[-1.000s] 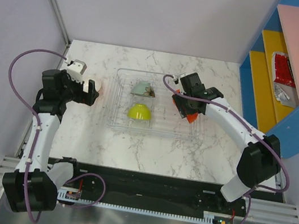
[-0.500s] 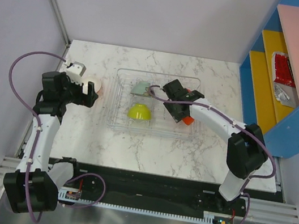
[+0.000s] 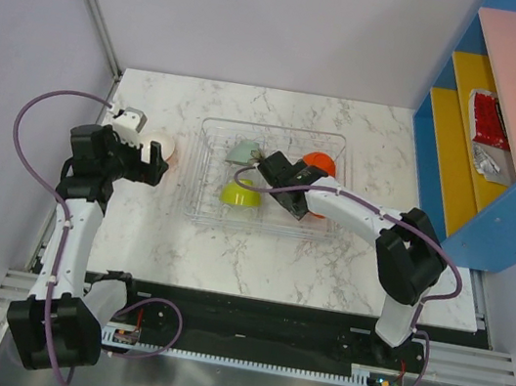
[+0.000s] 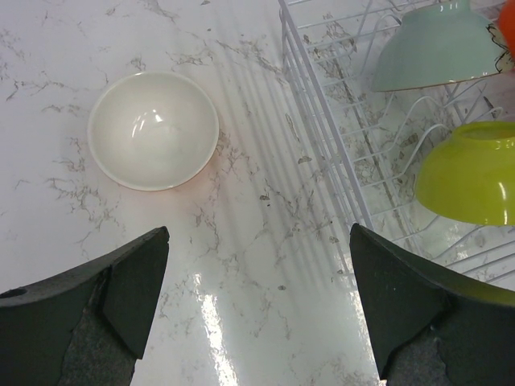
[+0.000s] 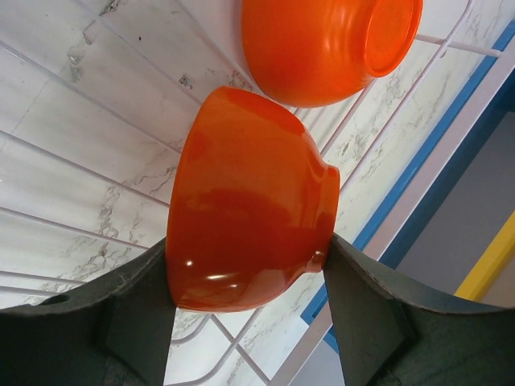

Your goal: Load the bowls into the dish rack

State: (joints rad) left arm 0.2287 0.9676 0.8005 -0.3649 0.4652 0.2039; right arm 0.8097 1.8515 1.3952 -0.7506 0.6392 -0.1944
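The clear dish rack point(image 3: 201, 205) stands mid-table and holds a pale green bowl point(image 3: 241, 153), a lime bowl point(image 3: 240, 193) and an orange bowl point(image 3: 320, 161). My right gripper point(image 3: 317, 207) is over the rack's right part, shut on a second orange bowl point(image 5: 241, 217), which hangs tilted just above the rack ribs point(image 5: 88, 170), with the first orange bowl point(image 5: 322, 44) beyond it. A white bowl point(image 3: 160, 146) sits upright on the table left of the rack, also in the left wrist view point(image 4: 153, 130). My left gripper point(image 4: 257, 305) is open and empty, above the table near that bowl.
A blue shelf unit point(image 3: 443, 155) with packaged items stands along the right edge, close to the rack. Walls close the back and left. The rack's left wall point(image 4: 315, 153) runs just right of my left gripper.
My right wrist has swung left over the rack while holding the orange bowl, uncovering the other orange bowl at the rack's back right. The left arm has barely moved.
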